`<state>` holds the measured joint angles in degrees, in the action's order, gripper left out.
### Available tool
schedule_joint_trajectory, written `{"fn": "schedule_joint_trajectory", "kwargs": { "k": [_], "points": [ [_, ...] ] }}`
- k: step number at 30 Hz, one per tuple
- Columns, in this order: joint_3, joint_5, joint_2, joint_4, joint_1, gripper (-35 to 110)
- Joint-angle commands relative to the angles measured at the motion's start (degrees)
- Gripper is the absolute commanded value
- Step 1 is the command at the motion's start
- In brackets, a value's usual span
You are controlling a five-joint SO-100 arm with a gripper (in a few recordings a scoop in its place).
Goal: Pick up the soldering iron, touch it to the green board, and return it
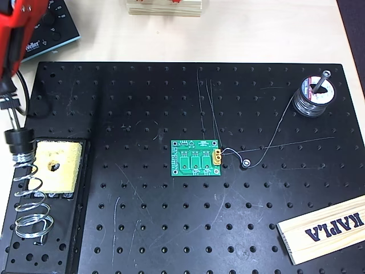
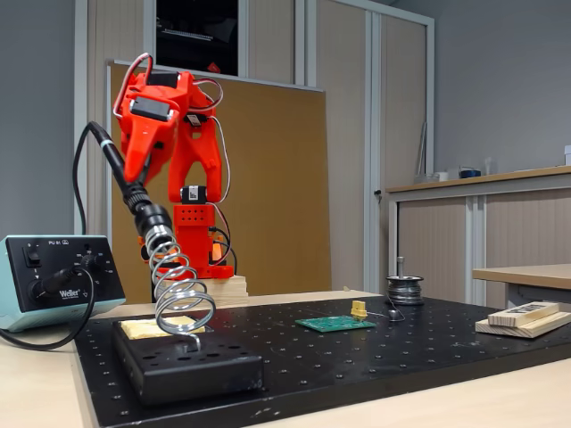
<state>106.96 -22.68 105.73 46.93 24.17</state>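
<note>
The soldering iron (image 1: 17,137) (image 2: 153,218) is being drawn up out of the coiled wire stand (image 1: 28,200) (image 2: 178,294) at the left of the black perforated plate (image 1: 171,228), its metal shaft showing above the collar at the coil's mouth. My red gripper (image 1: 8,77) (image 2: 134,169) reaches down over the handle just above the collar and looks shut on it. The cord loops up behind the arm. The green board (image 1: 197,158) (image 2: 336,324) lies flat in the middle of the plate, its yellow connector on the right edge in the overhead view, well to the right of the gripper.
A yellow sponge (image 1: 57,165) sits in the stand's black base. A solder spool (image 1: 315,94) stands at the far right, with wire trailing toward the board. A wooden block (image 1: 325,228) lies at the lower right. The soldering station (image 2: 53,276) is at the far left.
</note>
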Motion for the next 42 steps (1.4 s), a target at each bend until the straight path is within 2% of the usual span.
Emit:
{"fn": "schedule_joint_trajectory", "kwargs": {
  "k": [1, 11, 20, 24, 29, 34, 42],
  "points": [
    [1.41, -0.44, 5.98, 3.25, 2.02, 0],
    [7.12, -1.93, 21.18, 10.81, 8.44, 0],
    [10.28, 0.26, 34.54, 20.83, 8.53, 0],
    [14.24, 7.12, 37.88, 23.12, 1.58, 0],
    [21.71, 19.6, 39.37, 23.38, -12.83, 0],
    [26.28, 31.38, 35.16, 18.63, -27.16, 0],
    [27.16, 38.32, 23.47, 9.23, -35.33, 0]
  ]
}}
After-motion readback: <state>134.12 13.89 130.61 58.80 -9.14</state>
